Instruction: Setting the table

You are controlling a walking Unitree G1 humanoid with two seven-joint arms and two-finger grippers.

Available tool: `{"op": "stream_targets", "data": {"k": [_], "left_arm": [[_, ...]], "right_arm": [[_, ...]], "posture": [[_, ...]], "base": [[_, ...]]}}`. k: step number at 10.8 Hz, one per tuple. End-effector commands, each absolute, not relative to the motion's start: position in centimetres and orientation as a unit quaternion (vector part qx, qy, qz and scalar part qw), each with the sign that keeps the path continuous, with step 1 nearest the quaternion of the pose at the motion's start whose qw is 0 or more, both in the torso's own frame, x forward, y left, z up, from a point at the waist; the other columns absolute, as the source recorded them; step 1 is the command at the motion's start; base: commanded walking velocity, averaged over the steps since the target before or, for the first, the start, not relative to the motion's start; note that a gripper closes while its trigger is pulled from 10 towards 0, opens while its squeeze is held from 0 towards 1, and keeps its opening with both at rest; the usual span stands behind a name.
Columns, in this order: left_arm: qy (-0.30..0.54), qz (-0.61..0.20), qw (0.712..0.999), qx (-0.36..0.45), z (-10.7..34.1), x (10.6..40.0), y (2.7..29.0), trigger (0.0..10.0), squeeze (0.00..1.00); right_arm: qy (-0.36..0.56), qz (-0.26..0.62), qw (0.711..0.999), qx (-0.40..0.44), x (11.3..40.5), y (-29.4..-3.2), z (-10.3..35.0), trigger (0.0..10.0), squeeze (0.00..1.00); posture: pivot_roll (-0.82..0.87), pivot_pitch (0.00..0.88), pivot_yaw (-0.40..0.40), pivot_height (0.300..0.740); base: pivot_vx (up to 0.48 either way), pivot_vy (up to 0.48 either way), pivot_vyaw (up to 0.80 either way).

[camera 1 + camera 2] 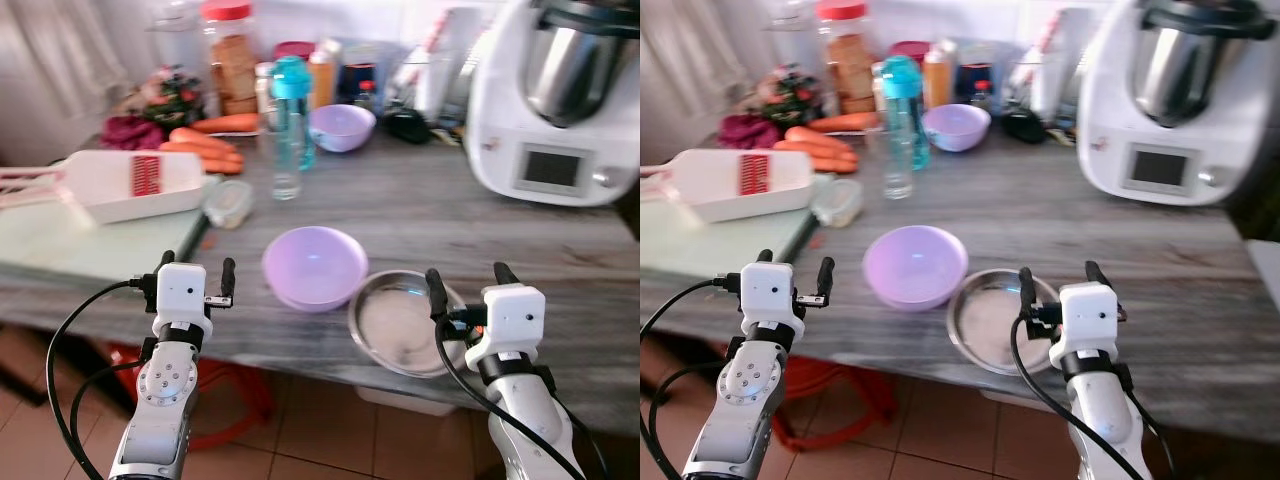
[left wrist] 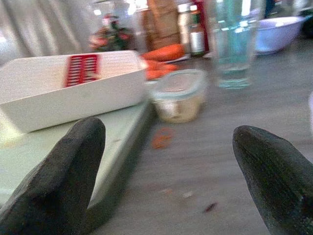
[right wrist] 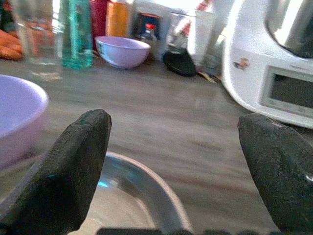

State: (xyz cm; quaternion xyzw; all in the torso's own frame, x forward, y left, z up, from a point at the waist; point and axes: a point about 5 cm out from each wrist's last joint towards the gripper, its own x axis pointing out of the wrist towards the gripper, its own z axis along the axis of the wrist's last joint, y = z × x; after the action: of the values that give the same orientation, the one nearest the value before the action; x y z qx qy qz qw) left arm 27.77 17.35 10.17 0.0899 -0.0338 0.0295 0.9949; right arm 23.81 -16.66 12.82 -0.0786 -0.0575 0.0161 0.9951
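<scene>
Pincer right, prongs apart, I see over the steel plate; left pincer, also apart, beside the lilac bowl on the surface.

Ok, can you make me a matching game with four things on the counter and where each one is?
Things:
1. metal bowl
2. carrots
3. bottle
4. white machine

Places:
A. far right of the counter
B. right in front of the right pincer
C. behind the white slicer
D. standing behind a glass, middle of the counter

Pairs: 1-B, 2-C, 3-D, 4-A
</scene>
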Motion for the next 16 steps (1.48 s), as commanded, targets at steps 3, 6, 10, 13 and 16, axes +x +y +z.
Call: {"op": "stream_targets", "data": {"k": [3,6,10,13,16], "left_arm": [[-0.032,0.044,0.994,0.097,10.53,28.11,17.8,10.0,0.0],[-0.032,0.045,0.994,0.096,10.55,28.09,17.7,10.0,0.0],[-0.027,0.041,0.994,0.093,10.43,28.14,17.5,10.0,0.0],[-0.025,0.042,0.995,0.09,10.45,28.24,17.46,10.0,0.0],[-0.022,0.04,0.995,0.089,10.4,28.28,17.46,10.0,0.0]], "right_arm": [[-0.065,0.015,0.995,-0.076,23.97,-16.66,13.02,10.0,0.0],[-0.064,0.014,0.995,-0.075,23.93,-16.66,12.95,10.0,0.0],[-0.063,0.013,0.995,-0.074,23.92,-16.66,12.9,10.0,0.0],[-0.063,0.012,0.995,-0.074,23.92,-16.64,12.86,10.0,0.0],[-0.062,0.01,0.995,-0.073,23.97,-16.68,12.81,10.0,0.0]], "posture": [[0.09,0.0,0.031,0.74],[0.09,0.0,0.031,0.74],[0.09,0.0,0.032,0.74],[0.09,0.0,0.032,0.74],[0.09,0.0,0.032,0.74]], "base": [[0.0,0.0,0.0],[0.0,0.0,0.0],[-0.196,0.0,0.0],[-0.301,0.0,0.0],[-0.347,0.0,0.0]]}}
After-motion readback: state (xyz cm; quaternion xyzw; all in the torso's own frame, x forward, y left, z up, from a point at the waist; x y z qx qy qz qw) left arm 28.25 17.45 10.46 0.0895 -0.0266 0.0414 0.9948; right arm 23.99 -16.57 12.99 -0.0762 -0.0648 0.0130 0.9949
